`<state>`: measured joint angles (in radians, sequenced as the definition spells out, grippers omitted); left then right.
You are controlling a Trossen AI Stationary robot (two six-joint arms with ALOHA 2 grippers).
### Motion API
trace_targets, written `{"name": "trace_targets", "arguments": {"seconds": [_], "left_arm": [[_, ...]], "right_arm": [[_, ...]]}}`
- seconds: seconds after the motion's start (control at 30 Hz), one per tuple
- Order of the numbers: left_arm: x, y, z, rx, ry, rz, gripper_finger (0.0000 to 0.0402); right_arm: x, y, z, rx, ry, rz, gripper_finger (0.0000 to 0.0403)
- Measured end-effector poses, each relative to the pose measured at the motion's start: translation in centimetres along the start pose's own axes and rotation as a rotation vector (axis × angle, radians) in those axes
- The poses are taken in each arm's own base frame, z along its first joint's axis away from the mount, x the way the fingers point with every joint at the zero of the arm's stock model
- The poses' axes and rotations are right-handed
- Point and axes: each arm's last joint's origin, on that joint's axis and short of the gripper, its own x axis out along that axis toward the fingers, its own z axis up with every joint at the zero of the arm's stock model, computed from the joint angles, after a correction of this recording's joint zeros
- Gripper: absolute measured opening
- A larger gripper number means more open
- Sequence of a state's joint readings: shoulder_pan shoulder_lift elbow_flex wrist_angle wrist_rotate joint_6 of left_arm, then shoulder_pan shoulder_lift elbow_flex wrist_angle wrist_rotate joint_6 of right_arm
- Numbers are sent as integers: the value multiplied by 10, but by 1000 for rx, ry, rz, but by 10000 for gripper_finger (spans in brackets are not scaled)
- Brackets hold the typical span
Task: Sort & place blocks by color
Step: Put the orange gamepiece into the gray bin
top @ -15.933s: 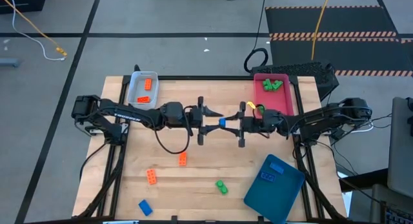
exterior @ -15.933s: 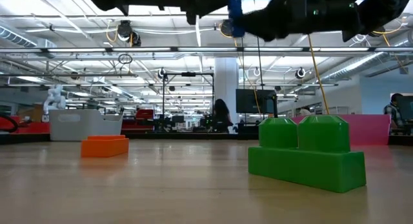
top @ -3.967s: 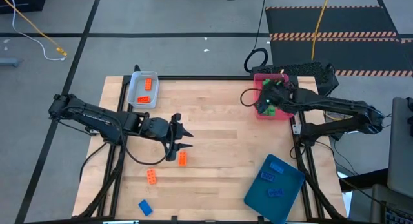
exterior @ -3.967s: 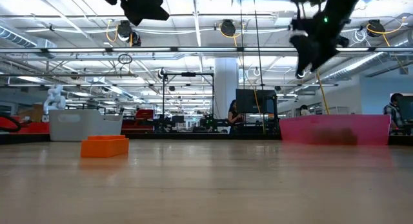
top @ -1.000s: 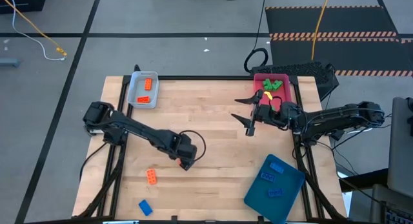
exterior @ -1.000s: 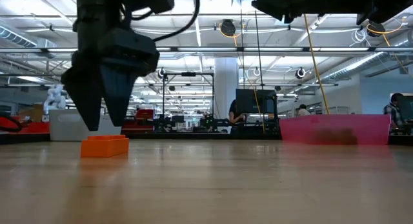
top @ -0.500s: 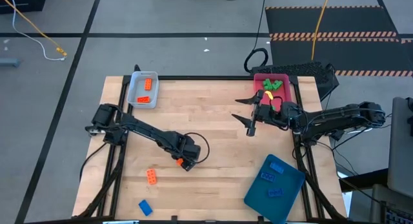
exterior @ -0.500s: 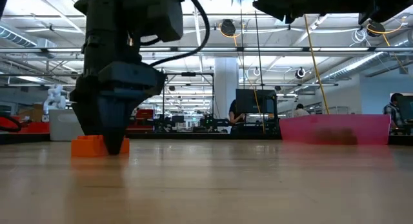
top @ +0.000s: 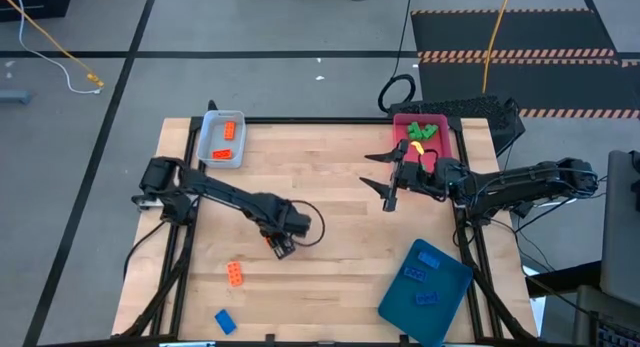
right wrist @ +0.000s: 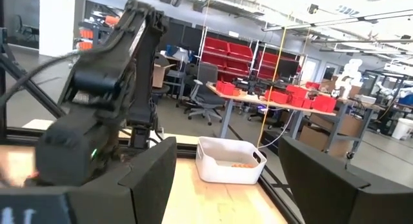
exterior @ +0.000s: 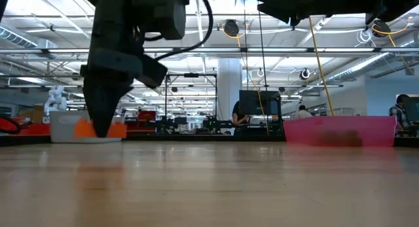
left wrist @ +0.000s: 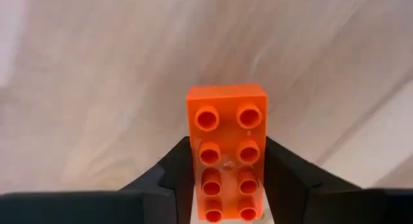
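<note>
A pale wooden table (top: 340, 202) fills the middle of the high view, its centre bare between the two arms and its lower middle strip open as well. At the lower right corner a dark-teal tray (top: 424, 279) overhangs the table edge at a slant, carrying three blue blocks (top: 417, 274). A pink tray (top: 446, 152) sits against the upper right edge with green blocks (top: 421, 132) at its far end. A pale-blue tray (top: 222, 139) sits at the upper left corner with two orange blocks (top: 228, 132) inside.

The left gripper (top: 280, 244) reaches from the left edge to left of centre, its fingers pinching an orange block (left wrist: 226, 152) by its long sides; in the low view the block (exterior: 88, 129) appears lifted just clear of the table, at the left of the frame. The right gripper (top: 386, 179) waits right of centre beside the pink tray, fingers spread and holding nothing.

Another orange block (top: 235, 275) lies near the lower left of the table, well clear of the arm. A lone blue block (top: 225, 321) rests close to the bottom edge at lower left.
</note>
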<state>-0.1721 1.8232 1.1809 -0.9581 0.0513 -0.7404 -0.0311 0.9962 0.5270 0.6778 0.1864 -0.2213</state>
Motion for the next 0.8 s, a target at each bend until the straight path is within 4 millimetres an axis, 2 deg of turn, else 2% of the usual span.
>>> {"name": "trace_targets", "arguments": {"seconds": [0.13, 0.23, 0.4, 0.63, 0.8], "left_arm": [[-14, 23, 1, -12, 50, 41, 138], [-33, 47, 4, -61, 38, 56, 138], [-66, 94, 8, -155, -28, 80, 138], [-116, 161, 5, -368, -149, 208, 138], [-134, 200, 2, -482, -177, 265, 162]], "right_arm": [[0, 0, 0, -2, 1, 0, 264], [0, 0, 0, -7, -1, 0, 264], [-1, 0, 1, -20, -6, -2, 264], [0, 0, 1, -28, -10, -3, 264], [0, 0, 1, -29, -5, -2, 264]]}}
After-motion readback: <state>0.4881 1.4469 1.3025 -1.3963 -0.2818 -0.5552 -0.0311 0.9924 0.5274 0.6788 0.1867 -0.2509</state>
